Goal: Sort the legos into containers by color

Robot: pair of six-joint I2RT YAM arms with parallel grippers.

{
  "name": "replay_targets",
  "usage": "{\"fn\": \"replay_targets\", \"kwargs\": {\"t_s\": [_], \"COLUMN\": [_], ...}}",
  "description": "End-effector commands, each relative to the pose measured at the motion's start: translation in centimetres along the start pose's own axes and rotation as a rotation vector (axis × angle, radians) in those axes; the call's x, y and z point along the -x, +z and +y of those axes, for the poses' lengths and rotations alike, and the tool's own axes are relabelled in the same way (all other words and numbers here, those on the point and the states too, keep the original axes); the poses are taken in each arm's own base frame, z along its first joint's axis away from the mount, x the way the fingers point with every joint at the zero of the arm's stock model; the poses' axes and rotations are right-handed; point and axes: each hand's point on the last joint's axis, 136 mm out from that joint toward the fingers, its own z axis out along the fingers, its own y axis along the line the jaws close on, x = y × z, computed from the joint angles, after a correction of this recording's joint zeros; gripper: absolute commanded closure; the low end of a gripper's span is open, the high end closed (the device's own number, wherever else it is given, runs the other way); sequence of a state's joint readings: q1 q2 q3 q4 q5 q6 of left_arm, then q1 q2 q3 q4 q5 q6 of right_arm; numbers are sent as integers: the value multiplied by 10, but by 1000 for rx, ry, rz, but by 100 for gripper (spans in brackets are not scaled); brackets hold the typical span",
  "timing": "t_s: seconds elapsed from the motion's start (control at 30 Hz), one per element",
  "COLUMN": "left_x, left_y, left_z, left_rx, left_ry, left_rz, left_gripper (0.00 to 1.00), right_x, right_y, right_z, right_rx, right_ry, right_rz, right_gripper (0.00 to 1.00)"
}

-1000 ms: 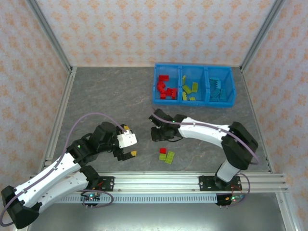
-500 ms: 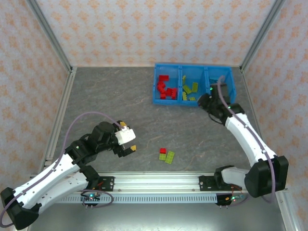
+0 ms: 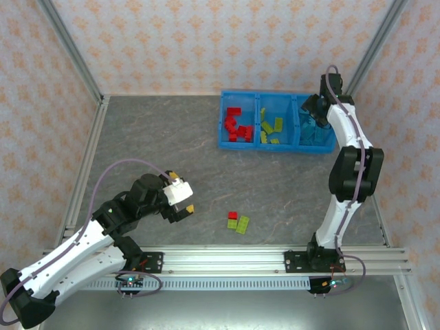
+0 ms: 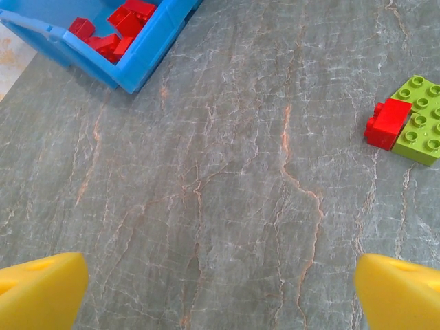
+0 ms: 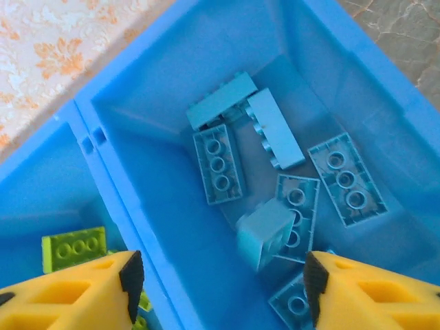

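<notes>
The blue bin (image 3: 278, 146) stands at the back of the table, with red legos (image 3: 237, 125) in its left container, yellow-green ones (image 3: 271, 128) in the middle and light-blue ones (image 3: 313, 130) on the right. My right gripper (image 3: 315, 110) hovers over the right container, open. In the right wrist view a small light-blue brick (image 5: 265, 234) lies loose and blurred among several others, between the spread fingers of that gripper (image 5: 218, 278). My left gripper (image 3: 184, 206) is open and empty over bare table (image 4: 220, 292). A red brick (image 4: 386, 122) and yellow-green bricks (image 4: 421, 127) lie together ahead of it to the right.
The loose red brick (image 3: 233, 215) and green bricks (image 3: 240, 224) sit near the table's front edge, between the two arm bases. A blue divider (image 5: 117, 199) separates the light-blue container from the one holding a green brick (image 5: 72, 249). Patterned walls enclose the table.
My right arm has swung from the table's middle up to the bin's right container, and its jaws have opened there. The left arm has hardly moved.
</notes>
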State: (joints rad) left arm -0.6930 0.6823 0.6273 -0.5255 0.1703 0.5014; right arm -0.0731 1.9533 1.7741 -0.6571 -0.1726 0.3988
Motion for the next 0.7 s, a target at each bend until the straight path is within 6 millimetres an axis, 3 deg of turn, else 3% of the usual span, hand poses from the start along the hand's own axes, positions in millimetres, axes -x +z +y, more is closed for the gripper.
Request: {"fn": "replay_targets", "kwargs": {"t_s": [0.0, 0.13, 0.33, 0.47, 0.67], "left_x": [13, 15, 24, 39, 61], "left_y": [-7, -6, -5, -7, 2], "left_z": [12, 13, 13, 25, 25], "left_rx": [52, 51, 36, 52, -18], "left_ry": [-23, -30, -104, -278, -428], "left_rz": [-44, -49, -72, -85, -62], "left_gripper": [0, 0, 0, 0, 0], "right_x": [-2, -32, -114, -190, -305], "right_y": [-33, -59, -119, -152, -175], "right_z": [-6, -15, -15, -2, 13], "right_rx": [-31, 8, 115, 257, 286], "right_ry": [-30, -19, -109, -190, -337], "right_rz": [8, 30, 88, 220, 418], "right_gripper": [27, 21, 14, 14, 15]}}
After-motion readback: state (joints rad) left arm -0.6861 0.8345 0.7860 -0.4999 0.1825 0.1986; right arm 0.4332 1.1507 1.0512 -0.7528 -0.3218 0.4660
